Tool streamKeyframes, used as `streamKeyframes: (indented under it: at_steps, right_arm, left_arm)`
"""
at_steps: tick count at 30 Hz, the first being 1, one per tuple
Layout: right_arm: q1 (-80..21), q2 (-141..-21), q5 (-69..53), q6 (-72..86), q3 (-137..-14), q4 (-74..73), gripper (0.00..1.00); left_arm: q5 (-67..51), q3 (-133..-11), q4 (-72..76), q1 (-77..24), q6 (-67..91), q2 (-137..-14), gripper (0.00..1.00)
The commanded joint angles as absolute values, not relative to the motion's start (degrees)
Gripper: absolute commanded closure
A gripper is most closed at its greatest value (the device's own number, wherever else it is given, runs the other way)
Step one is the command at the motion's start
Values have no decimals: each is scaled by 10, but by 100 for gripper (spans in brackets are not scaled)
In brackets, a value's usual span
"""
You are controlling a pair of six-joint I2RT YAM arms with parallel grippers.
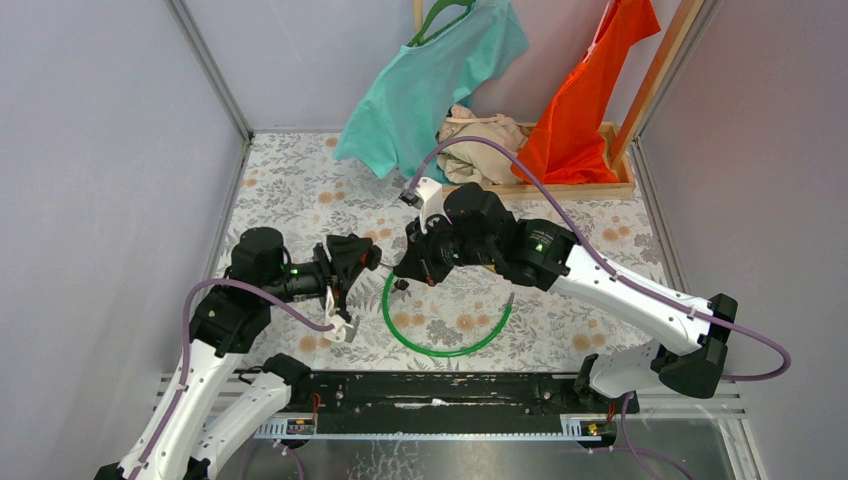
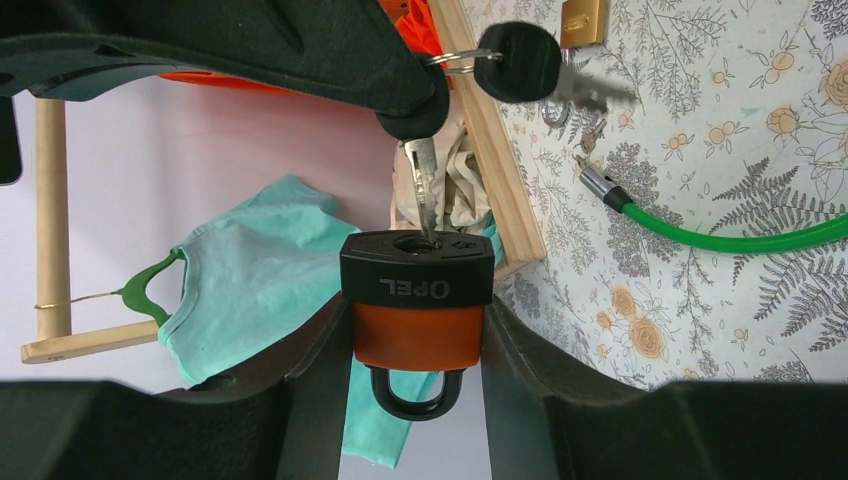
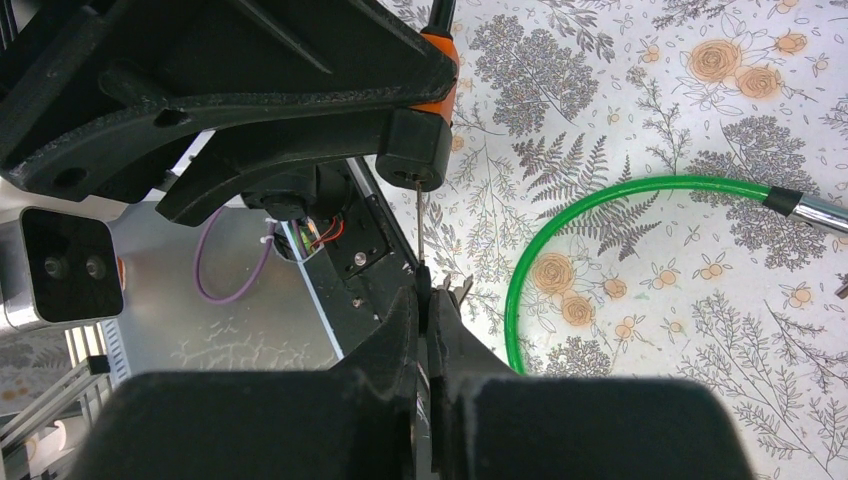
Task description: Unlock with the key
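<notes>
Walls hem the floral table on both sides, and a wooden rack with a teal shirt takes up the back. The open room is the middle strip, where a green cable curls on the cloth just below the two arms. The padlock has a black cap, an orange body and a black shackle seated in the body. It is held off the table, left of centre, with its keyhole turned toward the right arm. The left gripper is clamped on the orange body, one finger on each side. The right gripper is pinched tight on the key, whose blade runs straight from its fingertips to the cap, tip at the keyhole. How deep it sits I cannot tell. A second key with a black head hangs from the ring, just beside the lock.
</notes>
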State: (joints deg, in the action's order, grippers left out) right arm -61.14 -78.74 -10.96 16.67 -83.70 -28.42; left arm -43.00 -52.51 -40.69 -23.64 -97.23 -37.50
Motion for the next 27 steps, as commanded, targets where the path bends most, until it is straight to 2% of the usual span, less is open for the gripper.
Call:
streamKeyframes:
  at_steps: [1,18,27]
  right_arm:
    - [-617,-781,-86,161,-859,-253,100]
    - [-618,-763,-157,148,-842,-232,100]
    - [-619,-764,-127,148,-846,-243,100]
  left_arm:
    - [-436,-522,-350,-238,-988,-363,100]
    - [-431,-523,-350,-238,-988,-366,100]
    - [-435,-525,-338,-239,-973,-362,100]
